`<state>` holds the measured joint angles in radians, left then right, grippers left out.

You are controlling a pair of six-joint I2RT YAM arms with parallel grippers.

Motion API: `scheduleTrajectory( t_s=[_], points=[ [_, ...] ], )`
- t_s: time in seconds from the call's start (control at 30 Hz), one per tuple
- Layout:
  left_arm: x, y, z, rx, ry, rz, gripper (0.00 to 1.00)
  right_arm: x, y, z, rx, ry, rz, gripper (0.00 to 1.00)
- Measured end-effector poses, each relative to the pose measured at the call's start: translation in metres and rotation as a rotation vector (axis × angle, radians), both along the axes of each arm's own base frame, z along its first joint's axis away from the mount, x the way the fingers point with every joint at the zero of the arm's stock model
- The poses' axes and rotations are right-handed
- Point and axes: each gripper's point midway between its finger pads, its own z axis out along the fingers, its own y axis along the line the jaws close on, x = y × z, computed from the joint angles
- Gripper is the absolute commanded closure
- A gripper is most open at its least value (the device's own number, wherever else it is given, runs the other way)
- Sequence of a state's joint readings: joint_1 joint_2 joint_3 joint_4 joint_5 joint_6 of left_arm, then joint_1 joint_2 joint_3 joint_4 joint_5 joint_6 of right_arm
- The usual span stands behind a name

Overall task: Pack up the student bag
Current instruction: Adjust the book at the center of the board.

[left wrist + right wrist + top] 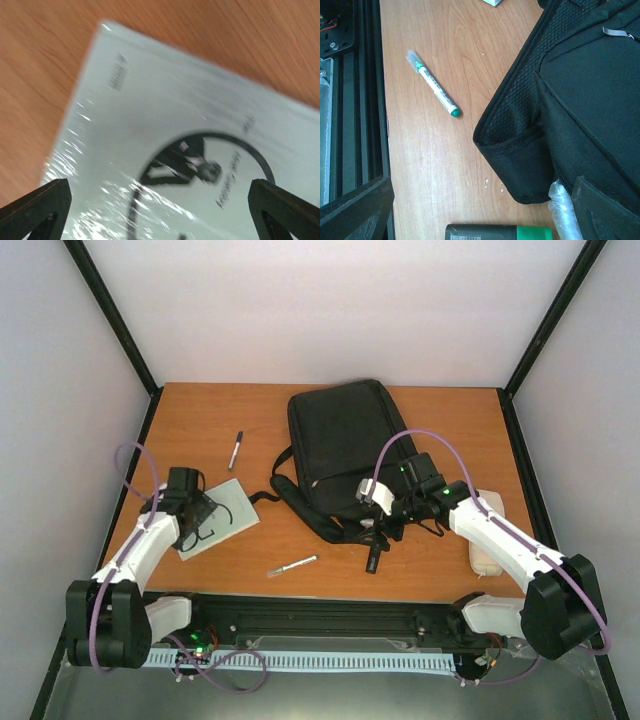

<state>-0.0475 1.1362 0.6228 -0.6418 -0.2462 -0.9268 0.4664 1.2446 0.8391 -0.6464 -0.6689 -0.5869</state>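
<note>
The student bag point(340, 445) is a large black backpack lying flat at the table's middle back, straps trailing left. My right gripper point(385, 525) hovers open over its near edge. In the right wrist view the bag point(590, 90) fills the right side, with its side pocket point(517, 150) between the wide-apart fingers point(607, 212). A bit of crinkled clear plastic point(560, 212) shows by the right finger. My left gripper point(195, 525) is open, low over a pale green plastic-wrapped book point(225, 510). That book point(190, 130) fills the left wrist view, with the fingers point(37, 207) at the bottom corners.
A black pen point(235, 450) lies left of the bag. A white pen with green tip point(293, 566) point(432, 90) lies near the front edge. A black and green marker point(374, 558) point(500, 232) lies below the bag. A cream pouch point(487, 540) sits at the right.
</note>
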Motion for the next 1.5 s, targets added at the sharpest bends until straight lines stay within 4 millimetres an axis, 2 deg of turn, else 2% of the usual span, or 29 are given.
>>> scheduleTrajectory(
  t_s=[0.1,0.2,0.37,0.57,0.77,0.97,1.07,1.23,1.33,1.4,1.5],
  points=[
    [-0.003,0.025,0.003,0.032,0.008,0.084,0.00,-0.001,0.000,0.000,-0.001,0.004,0.001,0.00],
    [-0.010,0.038,-0.006,0.041,0.053,0.134,0.00,-0.001,0.000,-0.001,-0.002,0.007,0.001,0.00],
    [-0.021,0.033,-0.032,-0.001,0.104,0.134,0.00,-0.002,-0.001,-0.001,-0.003,0.008,0.001,0.00],
    [-0.010,0.023,-0.035,-0.061,0.033,0.093,0.00,-0.002,0.000,-0.001,-0.001,0.012,0.003,0.01],
    [-0.013,-0.007,-0.032,-0.163,-0.026,0.006,0.00,-0.002,0.001,-0.005,-0.008,0.031,0.006,0.01],
    [-0.017,-0.061,-0.031,-0.235,-0.013,-0.153,0.01,-0.003,0.003,-0.009,-0.012,0.047,0.016,0.00],
    [-0.019,-0.075,-0.031,-0.247,-0.003,-0.194,0.05,-0.003,0.003,-0.010,-0.014,0.051,0.017,0.01],
    [-0.024,-0.116,-0.026,-0.243,0.071,-0.377,0.06,-0.002,0.003,-0.012,-0.020,0.057,0.010,0.02],
    [-0.016,-0.139,-0.010,-0.228,0.100,-0.503,0.06,0.001,0.003,-0.011,-0.025,0.059,-0.012,0.03],
    [-0.006,-0.150,0.010,-0.221,0.082,-0.577,0.06,0.004,0.003,-0.009,-0.024,0.066,-0.033,0.04],
    [0.007,-0.157,0.041,-0.193,0.030,-0.659,0.01,0.013,0.007,-0.002,-0.018,0.078,-0.065,0.09]
  ],
)
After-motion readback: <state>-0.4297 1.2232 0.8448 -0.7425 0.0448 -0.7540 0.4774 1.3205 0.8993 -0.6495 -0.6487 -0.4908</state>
